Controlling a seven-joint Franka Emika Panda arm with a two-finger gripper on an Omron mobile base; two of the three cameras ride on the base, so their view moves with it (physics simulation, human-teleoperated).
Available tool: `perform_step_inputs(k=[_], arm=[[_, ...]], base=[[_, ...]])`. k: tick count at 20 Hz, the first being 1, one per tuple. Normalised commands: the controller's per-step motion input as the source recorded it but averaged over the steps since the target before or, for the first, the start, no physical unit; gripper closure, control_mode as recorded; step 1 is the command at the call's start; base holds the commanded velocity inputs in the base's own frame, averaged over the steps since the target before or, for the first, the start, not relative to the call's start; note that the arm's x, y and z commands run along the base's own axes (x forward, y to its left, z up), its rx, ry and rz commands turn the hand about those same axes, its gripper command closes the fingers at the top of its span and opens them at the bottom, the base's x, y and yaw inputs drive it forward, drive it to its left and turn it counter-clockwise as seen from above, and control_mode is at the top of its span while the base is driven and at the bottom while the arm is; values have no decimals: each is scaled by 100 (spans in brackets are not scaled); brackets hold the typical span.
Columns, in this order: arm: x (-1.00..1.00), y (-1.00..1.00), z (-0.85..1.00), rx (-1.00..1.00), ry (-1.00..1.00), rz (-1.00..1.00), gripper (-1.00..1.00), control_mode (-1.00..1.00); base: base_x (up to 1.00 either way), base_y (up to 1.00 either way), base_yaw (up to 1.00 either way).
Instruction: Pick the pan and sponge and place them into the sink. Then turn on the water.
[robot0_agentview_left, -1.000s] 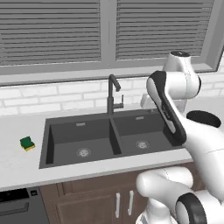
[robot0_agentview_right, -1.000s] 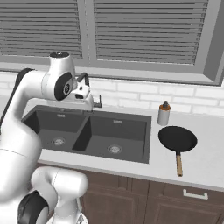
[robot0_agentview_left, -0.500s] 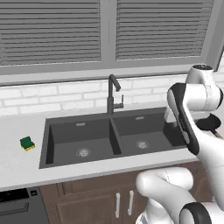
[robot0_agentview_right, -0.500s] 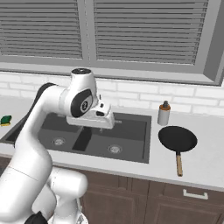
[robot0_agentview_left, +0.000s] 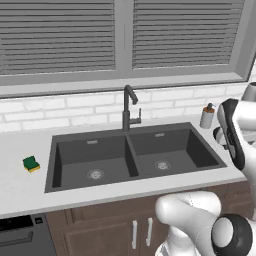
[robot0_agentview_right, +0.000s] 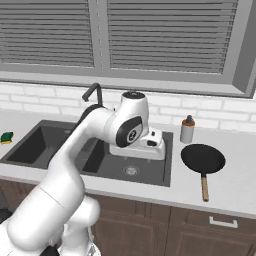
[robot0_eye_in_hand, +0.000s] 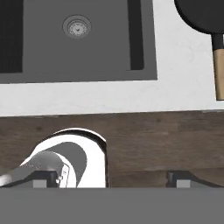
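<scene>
The pan (robot0_agentview_right: 202, 159) lies on the counter (robot0_agentview_right: 235, 175) to the right of the sink (robot0_agentview_right: 160, 176), well clear of the basin rim, with its wooden handle (robot0_agentview_right: 204, 187) pointing toward the counter's front edge. In the hand view the pan (robot0_eye_in_hand: 202, 15) sits at the top right corner, its handle (robot0_eye_in_hand: 218, 68) running down the right side over the pale counter (robot0_eye_in_hand: 175, 65). A soap bottle (robot0_agentview_right: 187, 130) stands upright just behind the pan, near the brick backsplash. The sponge (robot0_agentview_left: 31, 163) rests green side up on the counter to the left of the sink (robot0_agentview_left: 80, 182), apart from its edge; in the right base view it shows as a small green block (robot0_agentview_right: 6, 137) at the far left. Both basins hold only their round drains (robot0_agentview_left: 161, 165), and the faucet (robot0_agentview_left: 128, 108) rises behind the central divider. The gripper (robot0_eye_in_hand: 109, 179) hangs over the front edge of the counter by the right basin, holding nothing, its jaws spread wide apart with one dark fingertip (robot0_eye_in_hand: 42, 179) at the lower left and the other at the lower right of the hand view. Beneath it lie the counter lip and the brown wooden floor (robot0_eye_in_hand: 166, 140). In the right base view the hand (robot0_agentview_right: 150, 147) hovers above the right basin, left of the pan and not touching it.
</scene>
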Motion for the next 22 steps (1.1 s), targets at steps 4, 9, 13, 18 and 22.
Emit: perform_step_inputs(k=[4, 9, 13, 18, 22], arm=[[4, -94, -28, 2, 1, 0, -100, -100], [9, -86, -30, 1, 0, 0, -100, -100], [14, -70, -19, 4, 0, 1, -100, -100], [15, -61, -24, 4, 0, 2, -100, -100], [18, -50, -30, 0, 0, 1, -100, -100]], base=[[0, 0, 0], [0, 0, 0], [0, 0, 0], [0, 0, 0], [0, 0, 0]])
